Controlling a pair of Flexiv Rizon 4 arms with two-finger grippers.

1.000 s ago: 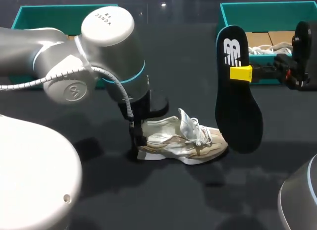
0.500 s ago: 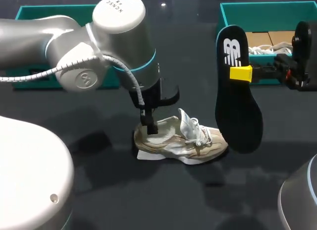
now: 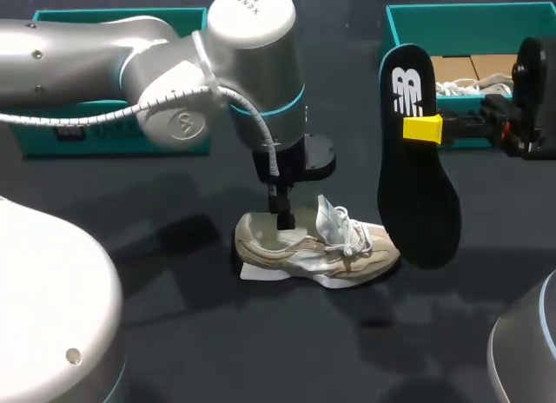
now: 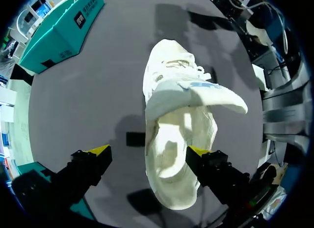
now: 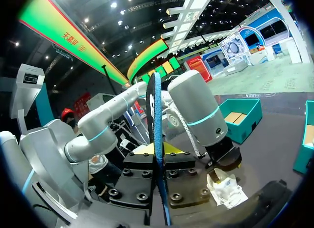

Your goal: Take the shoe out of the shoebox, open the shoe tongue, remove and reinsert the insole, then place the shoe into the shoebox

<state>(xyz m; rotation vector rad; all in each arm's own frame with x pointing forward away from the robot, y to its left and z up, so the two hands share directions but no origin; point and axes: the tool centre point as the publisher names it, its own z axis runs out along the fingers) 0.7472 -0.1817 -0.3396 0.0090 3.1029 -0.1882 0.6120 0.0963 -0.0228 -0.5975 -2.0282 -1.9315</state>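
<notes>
A cream shoe [image 3: 317, 247] lies on its sole on the dark table, toe to the right, its tongue [image 4: 211, 96] pulled up and forward. My left gripper [image 3: 282, 221] hangs open just above the heel opening. In the left wrist view the shoe [image 4: 176, 139] sits under the left gripper [image 4: 148, 150], with one yellow tip beside each flank of the heel. My right gripper [image 3: 423, 128] is shut on the black insole [image 3: 417, 168], holding it upright above and to the right of the shoe's toe. In the right wrist view the insole [image 5: 158, 134] shows edge-on between the pads.
A teal shoebox [image 3: 473, 25] stands at the back right with paper and another white shoe inside. A second teal box [image 3: 87, 134] stands at the back left, behind my left arm [image 3: 174, 64]. A white paper slip [image 3: 261, 271] lies under the shoe's heel.
My left arm has swung to the right, carrying its open gripper from beside the heel to above the heel opening. The right arm and the insole have not moved.
</notes>
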